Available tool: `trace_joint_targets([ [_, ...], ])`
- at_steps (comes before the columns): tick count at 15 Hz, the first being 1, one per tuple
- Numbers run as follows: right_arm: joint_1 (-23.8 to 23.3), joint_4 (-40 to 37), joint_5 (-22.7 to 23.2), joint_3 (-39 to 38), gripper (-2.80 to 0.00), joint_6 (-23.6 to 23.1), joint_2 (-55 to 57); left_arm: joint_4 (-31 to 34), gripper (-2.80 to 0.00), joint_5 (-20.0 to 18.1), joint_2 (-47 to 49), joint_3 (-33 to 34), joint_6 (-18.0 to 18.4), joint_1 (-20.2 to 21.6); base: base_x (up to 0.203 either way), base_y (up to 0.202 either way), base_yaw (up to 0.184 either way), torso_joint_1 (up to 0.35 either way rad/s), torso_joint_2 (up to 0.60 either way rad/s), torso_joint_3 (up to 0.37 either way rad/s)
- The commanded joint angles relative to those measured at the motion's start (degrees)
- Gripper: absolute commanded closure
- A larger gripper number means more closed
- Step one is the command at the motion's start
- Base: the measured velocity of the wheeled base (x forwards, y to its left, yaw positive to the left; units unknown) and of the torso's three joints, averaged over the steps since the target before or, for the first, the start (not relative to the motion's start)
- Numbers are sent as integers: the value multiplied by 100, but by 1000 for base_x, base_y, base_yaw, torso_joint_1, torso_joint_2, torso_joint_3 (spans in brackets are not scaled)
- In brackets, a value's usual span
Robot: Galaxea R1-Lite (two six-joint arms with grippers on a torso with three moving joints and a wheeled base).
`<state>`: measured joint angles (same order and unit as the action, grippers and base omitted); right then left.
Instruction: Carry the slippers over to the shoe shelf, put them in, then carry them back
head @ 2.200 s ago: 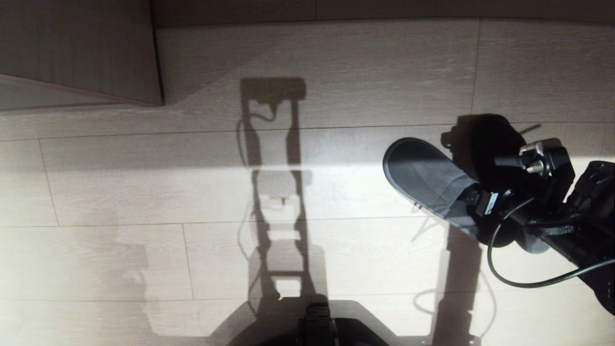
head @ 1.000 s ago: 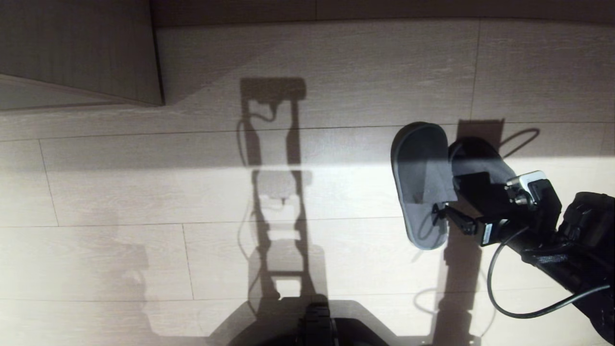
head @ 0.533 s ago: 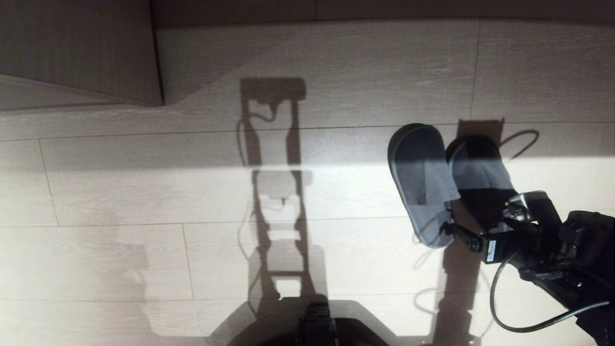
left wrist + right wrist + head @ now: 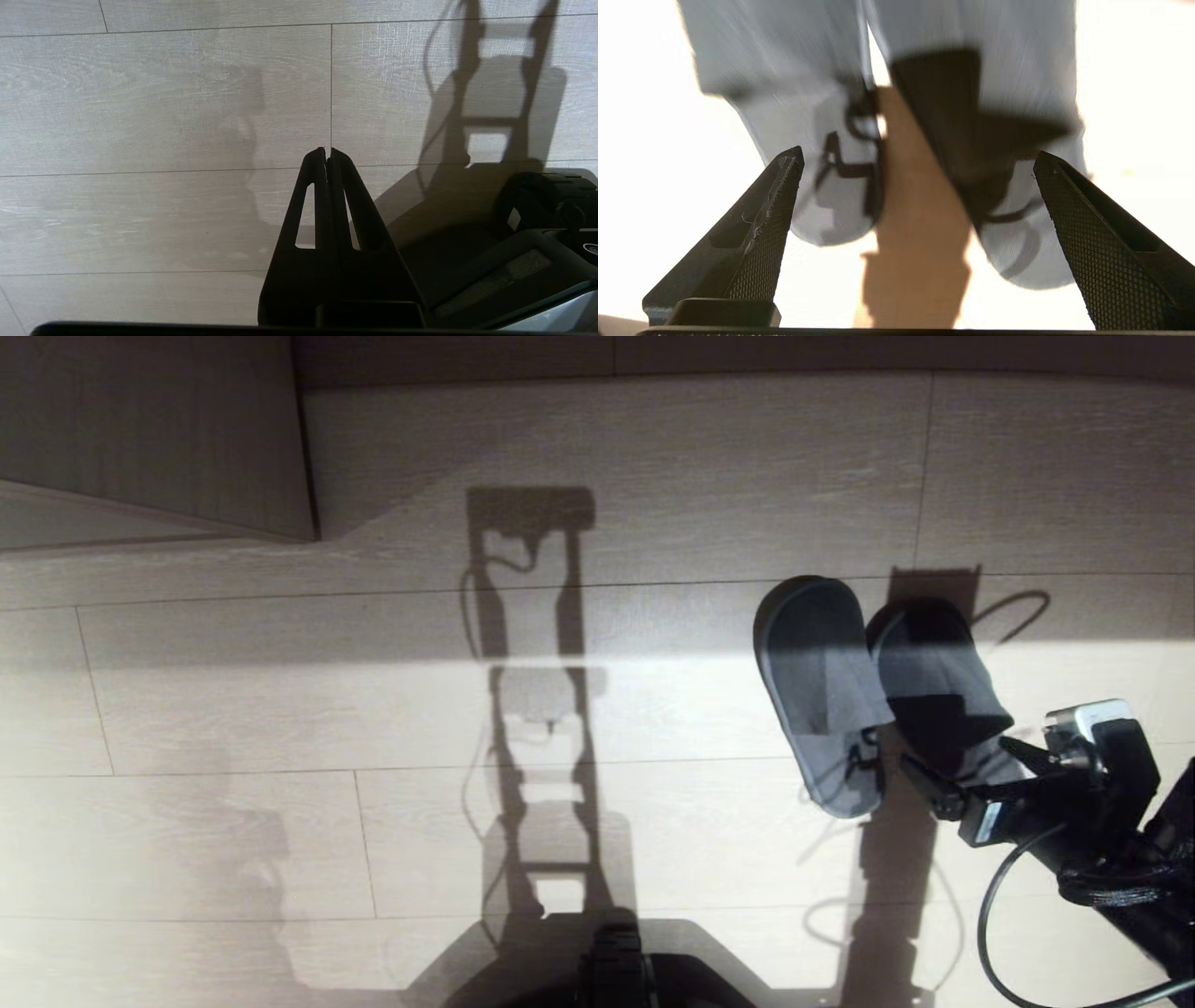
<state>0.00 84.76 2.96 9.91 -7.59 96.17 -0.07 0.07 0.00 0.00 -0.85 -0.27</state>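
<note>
The pair of flat grey-blue fabric slide slippers [image 4: 868, 695] lies side by side on the pale wood-plank floor [image 4: 280, 709], partly in sunlight. No readable writing shows on them. The right hand [image 4: 971, 770] hovers just beside their near ends, its two black fingers spread wide apart and empty. The left hand [image 4: 327, 154] hangs over bare floor, fingers pressed together.
</note>
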Motion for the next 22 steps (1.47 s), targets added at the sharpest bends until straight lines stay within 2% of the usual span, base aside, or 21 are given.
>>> trace_joint_targets([
  [1, 0, 27, 72, 27, -280, -18, -534, -1, 0, 2, 0, 9, -3, 0, 0, 0, 0, 0, 0, 0],
  [4, -9, 26, 106, -9, -280, 78, -534, -1, 0, 2, 0, 9, -3, 0, 0, 0, 0, 0, 0, 0],
  [5, -9, 23, 152, 20, -175, 223, -564, -1, 0, 2, 0, 9, -3, 0, 0, 0, 0, 0, 0, 0],
  [6, -9, 45, 130, 84, 0, 296, -560, -1, 0, 2, 0, 9, -3, 0, 0, 0, 0, 0, 0, 0],
  [8, -113, 37, 66, 360, 0, 303, -547, -1, 0, 2, 0, 9, -3, 0, 0, 0, 0, 0, 0, 0],
  [11, -640, -5, 61, 688, 0, 177, -365, -1, 0, 2, 0, 9, -3, 0, 0, 0, 0, 0, 0, 0],
  [13, -1383, -27, 69, 763, 0, -76, -51, -1, 0, 2, 0, 9, -3, 0, 0, 0, 0, 0, 0, 0],
  [14, -1513, -28, 78, 738, 0, -177, 51, -1, 0, 2, 0, 9, -3, 0, 0, 0, 0, 0, 0, 0],
  [17, -1606, 25, 196, 173, 0, -270, 341, -1, 0, 2, 0, 9, -3, 0, 0, 0, 0, 0, 0, 0],
  [19, -1565, 70, 221, 56, 0, -449, 514, -1, 0, 2, 0, 9, -3, 0, 0, 0, 0, 0, 0, 0],
  [21, -1408, 141, 222, 142, 0, -506, 766, -1, 0, 2, -9, 9, -3, 0, 0, 0, 0, 0, 0, 0],
  [22, -1149, 173, 220, 220, 0, -511, 826, -1, 0, 2, 0, 9, -3, 0, 0, 0, 0, 0, 0, 0],
])
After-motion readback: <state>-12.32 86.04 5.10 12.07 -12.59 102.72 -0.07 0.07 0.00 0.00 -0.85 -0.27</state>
